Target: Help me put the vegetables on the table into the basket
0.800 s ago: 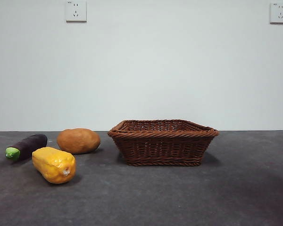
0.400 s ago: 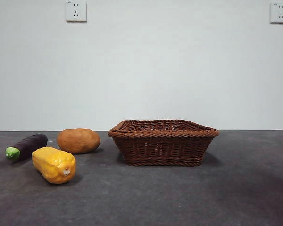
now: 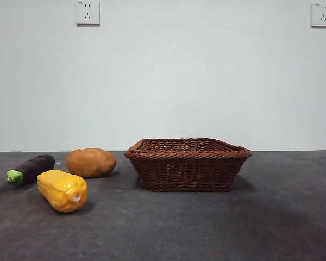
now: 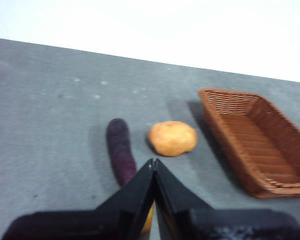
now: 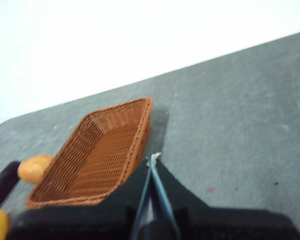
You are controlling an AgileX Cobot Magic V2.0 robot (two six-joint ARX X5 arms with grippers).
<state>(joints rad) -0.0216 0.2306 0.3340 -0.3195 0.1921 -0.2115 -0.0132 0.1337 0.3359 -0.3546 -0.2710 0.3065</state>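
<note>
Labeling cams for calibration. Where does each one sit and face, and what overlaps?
Front: low at table height, level toward wall; eggplant, potato, yellow vegetable, basket; no robot parts.
Left wrist: above the vegetables, looking down; left gripper shut.
Right wrist: above table beside basket; right gripper shut.
Shared: all three show basket, potato, eggplant.

Front camera low at table height, facing the wall, both wrist cameras high, angled down, all three sharing the wicker basket (image 3: 188, 163) and potato (image 3: 90, 162).
</note>
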